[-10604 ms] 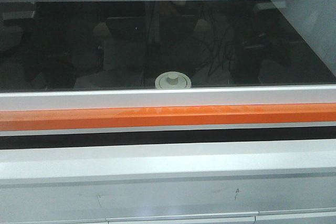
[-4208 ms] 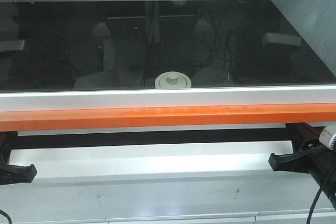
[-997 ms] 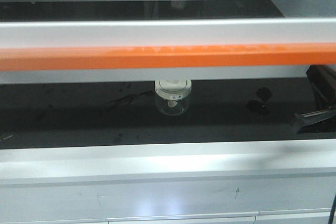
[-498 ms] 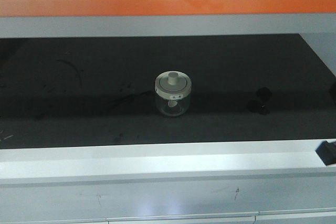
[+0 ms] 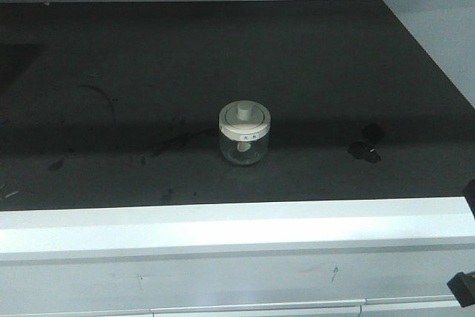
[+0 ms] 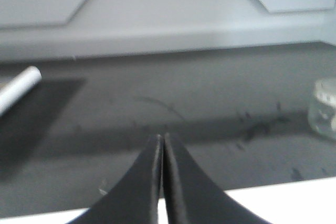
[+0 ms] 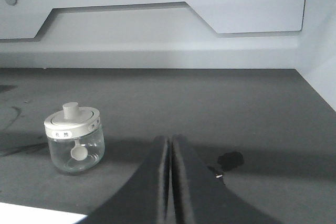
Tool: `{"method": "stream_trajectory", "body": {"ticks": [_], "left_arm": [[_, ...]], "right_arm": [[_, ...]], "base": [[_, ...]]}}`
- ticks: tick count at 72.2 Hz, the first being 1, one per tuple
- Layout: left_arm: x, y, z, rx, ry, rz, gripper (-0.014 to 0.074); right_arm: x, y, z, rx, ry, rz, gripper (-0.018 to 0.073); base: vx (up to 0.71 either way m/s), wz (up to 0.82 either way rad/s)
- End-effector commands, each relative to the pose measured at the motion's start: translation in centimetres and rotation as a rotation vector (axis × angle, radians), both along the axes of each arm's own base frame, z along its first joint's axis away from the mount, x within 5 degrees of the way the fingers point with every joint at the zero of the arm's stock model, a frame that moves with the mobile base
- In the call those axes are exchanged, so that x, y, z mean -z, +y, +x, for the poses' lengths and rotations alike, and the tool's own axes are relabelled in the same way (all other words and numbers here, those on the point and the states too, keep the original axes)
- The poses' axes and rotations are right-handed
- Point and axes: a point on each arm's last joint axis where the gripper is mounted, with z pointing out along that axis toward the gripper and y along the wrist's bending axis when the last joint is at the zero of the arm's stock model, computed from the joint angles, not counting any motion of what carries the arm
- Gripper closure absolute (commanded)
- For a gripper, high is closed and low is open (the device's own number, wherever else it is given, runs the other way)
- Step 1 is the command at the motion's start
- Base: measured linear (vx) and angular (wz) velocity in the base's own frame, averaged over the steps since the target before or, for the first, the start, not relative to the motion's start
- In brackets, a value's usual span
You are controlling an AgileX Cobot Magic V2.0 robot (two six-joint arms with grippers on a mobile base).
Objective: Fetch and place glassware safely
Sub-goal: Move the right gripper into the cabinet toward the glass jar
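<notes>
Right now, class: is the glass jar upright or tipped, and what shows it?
Upright. The jar sits on its base on the dark surface, lid level on top, knob pointing up.

The jar [image 5: 245,139] is small, squat clear glass, standing upright with its round off-white lid [image 5: 245,122] on. It sits mid-width on the dark surface [image 5: 148,72], toward the near edge.

The jar [image 5: 244,149] is clear glass, and its lid [image 5: 245,119] is off-white with tiny dark marks round the rim. The bench [image 5: 334,57] is matte black and faintly scuffed. The back wall [image 7: 131,30] is pale grey. The left gripper [image 6: 160,137] and right gripper [image 7: 169,140] are black.
</notes>
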Motion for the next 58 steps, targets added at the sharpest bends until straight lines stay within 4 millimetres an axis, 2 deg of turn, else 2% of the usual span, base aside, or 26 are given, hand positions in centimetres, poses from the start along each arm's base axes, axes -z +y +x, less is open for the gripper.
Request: {"method": "stream_trajectory", "body": {"ticks": [1, 27, 36, 42, 58], "left_arm": [[-1.51, -0.08, -0.14, 0.01, -0.113, -0.028, 0.0603], [-1.57, -0.15, -0.13, 0.018, -0.112, -0.091, 0.0603], [-1.61, -0.34, -0.16, 0.037, -0.095, -0.305, 0.0603], [-1.62, -0.35, -0.16, 0.038, -0.093, -0.331, 0.0603], [-1.61, -0.35, -0.16, 0.038, -0.092, -0.329, 0.0603]], "right_arm": [[-1.2, 0.17, 0.0, -0.018, -0.053, 0.003, 0.056], [-1.26, 0.2, -0.02, -0.021, -0.065, -0.015, 0.0559], [-1.32, 0.23, -0.03, -0.025, -0.069, -0.006, 0.0553], [-1.45, 0.31, -0.07, -0.033, -0.084, -0.007, 0.0543], [-1.62, 0.38, -0.09, -0.041, -0.098, -0.015, 0.0424]], "base": [[0.0, 0.0], [0.0, 0.0], [0.0, 0.0], [0.0, 0.0], [0.0, 0.0]]}}
